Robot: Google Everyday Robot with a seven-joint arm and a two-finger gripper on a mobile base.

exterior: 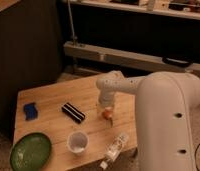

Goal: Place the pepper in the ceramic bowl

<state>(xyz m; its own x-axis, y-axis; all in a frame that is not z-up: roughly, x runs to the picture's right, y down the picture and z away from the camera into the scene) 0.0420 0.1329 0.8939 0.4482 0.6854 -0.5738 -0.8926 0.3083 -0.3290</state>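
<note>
The small orange-red pepper (108,114) lies on the wooden table (53,97), right of its middle. My gripper (105,107) hangs straight down from the white arm, right on top of the pepper and hiding part of it. Whether it is touching the pepper does not show. The ceramic bowl (30,151), a shallow dark green dish, sits at the table's front left corner, well away from the gripper.
A translucent white cup (77,142) stands between bowl and pepper. A black-and-white striped bar (73,112) lies left of the gripper, with a blue sponge (29,110) farther left. A clear bottle (115,147) lies on its side at the front right edge.
</note>
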